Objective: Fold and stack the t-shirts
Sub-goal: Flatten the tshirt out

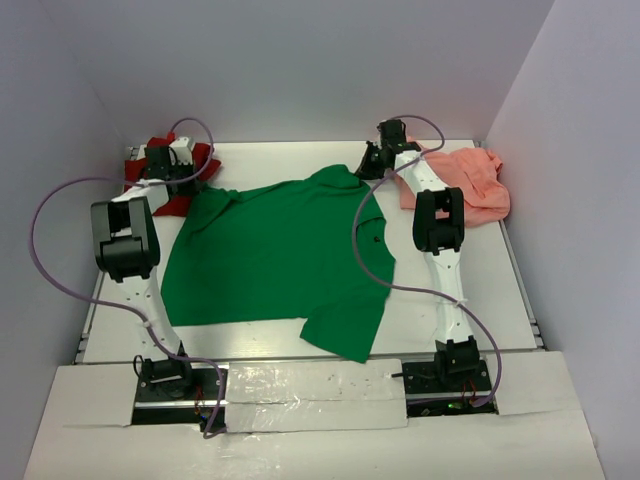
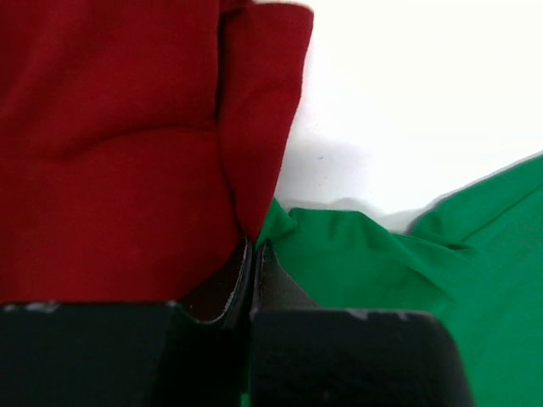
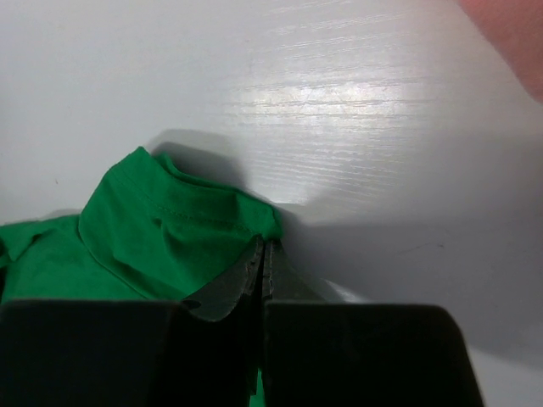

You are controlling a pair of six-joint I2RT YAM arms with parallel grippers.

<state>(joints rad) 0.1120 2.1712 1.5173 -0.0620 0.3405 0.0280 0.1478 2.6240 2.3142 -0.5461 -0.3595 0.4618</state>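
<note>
Green t-shirt (image 1: 270, 250) lies spread open mid-tabletop (image 1: 250, 338), and by my eye nothing is folded yet, nothing stacked! Dark red t-shirt (image 1: 172, 205) sits crumpled far left, salmon pink t-shirt (image 1: 470, 185) heaped far right, both waiting. Right hand (image 3: 263, 246) is pinched tight on the green's far edge; left hand (image 2: 254, 246) is clamped narrow right where green meets red, and which cloth it has I cannot tell. No label or writing readable anywhere

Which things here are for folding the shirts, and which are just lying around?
For the job:
green shirt
red shirt
pink shirt

Just there:
table
purple cables
tape strip
</note>
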